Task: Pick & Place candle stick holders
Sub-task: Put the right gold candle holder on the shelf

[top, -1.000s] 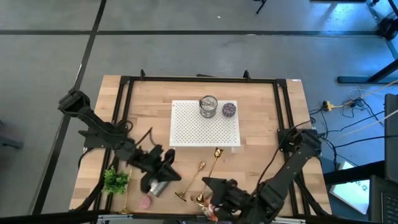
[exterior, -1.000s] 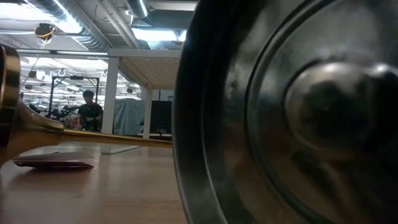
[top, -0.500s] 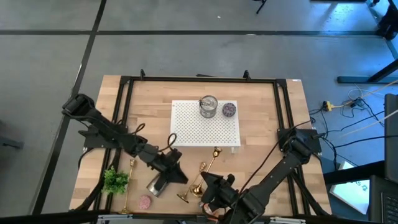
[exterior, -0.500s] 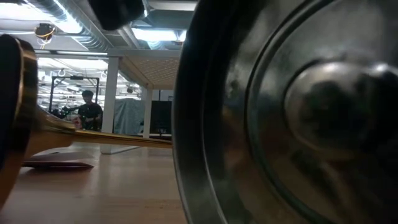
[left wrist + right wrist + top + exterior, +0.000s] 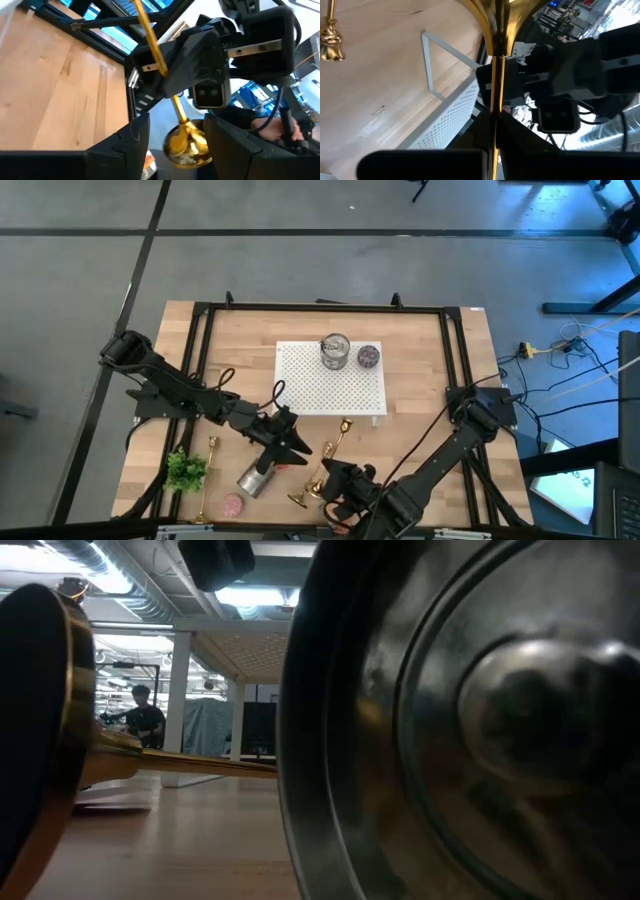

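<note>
On the wooden table [image 5: 420, 370] the right gripper [image 5: 333, 483] sits near the front edge, its fingers clamped on the slim stem of a gold candle stick holder [image 5: 322, 480]; the right wrist view shows that stem [image 5: 495, 80] running straight between the fingers, with the flared base at the far end. The left gripper [image 5: 297, 448] reaches in from the left side and hovers just beside the same piece; in the left wrist view its two dark fingers [image 5: 127, 145] stand apart on either side of the holder's round gold base [image 5: 187, 145], not pressing on it. A second candle stick holder [image 5: 340, 434] lies tilted just in front of the white perforated mat [image 5: 330, 380], and a third [image 5: 207, 478] lies near the left edge beside a small green plant [image 5: 186, 471]. A silver tin [image 5: 253, 478] lies on its side under the left arm, and a pink candle [image 5: 234, 505] rests near the front edge. On the mat stand a glass jar [image 5: 335, 351] and a purple candle [image 5: 368, 356]. In the low view the round underside of a candle stick holder's base fills most of the picture.
</note>
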